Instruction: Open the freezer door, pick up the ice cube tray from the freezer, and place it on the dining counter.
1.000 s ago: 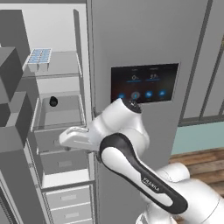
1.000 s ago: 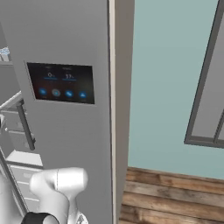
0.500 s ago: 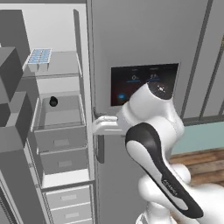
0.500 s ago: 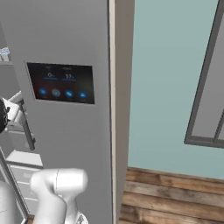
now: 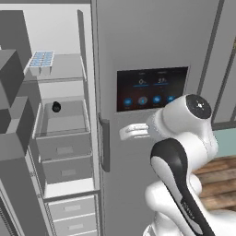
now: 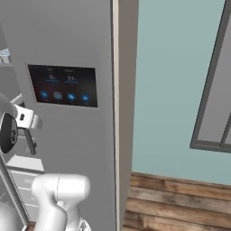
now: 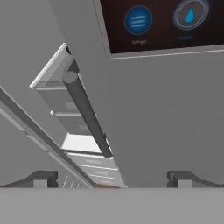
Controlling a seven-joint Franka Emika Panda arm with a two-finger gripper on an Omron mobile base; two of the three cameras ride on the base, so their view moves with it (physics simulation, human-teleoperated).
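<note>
Two dark fingertips (image 7: pixel 43 178) stand spread wide at the bottom of the hand view, with nothing between them; the gripper (image 7: pixel 111 179) is released and holds nothing. It faces the gray fridge door with the dark touchscreen panel (image 7: pixel 162 24), whose lower edge and two round icons lie above the fingers in that view. A gray bar handle (image 7: pixel 85 111) runs diagonally across the left half of the hand view, above and between the tips but apart from both; left of it, pale drawer fronts of the freezer (image 5: pixel 60 138) show through the gap.

From the left base view, the gripper (image 5: pixel 131 131) points leftward across the lower part of the screen door, just below the touchscreen panel (image 5: pixel 152 87), near the short vertical handle (image 5: pixel 105 145) at that door's left edge. The freezer stands open beside it. The ice cube tray (image 5: pixel 42 61), pale blue with a grid of square cells, lies on the upper gray shelf (image 5: pixel 64 69), at its left side, well above and to the left of the fingers and well apart from them. A small black round object (image 5: pixel 56 107) sits in the bin (image 5: pixel 62 122) one level below the tray. From the right base view, the touchscreen panel (image 6: pixel 63 85) appears on the gray door, a corner of the tray (image 6: pixel 4 54) at the far left edge, and a teal wall (image 6: pixel 171 85) over a wooden floor (image 6: pixel 180 203) to the right.
</note>
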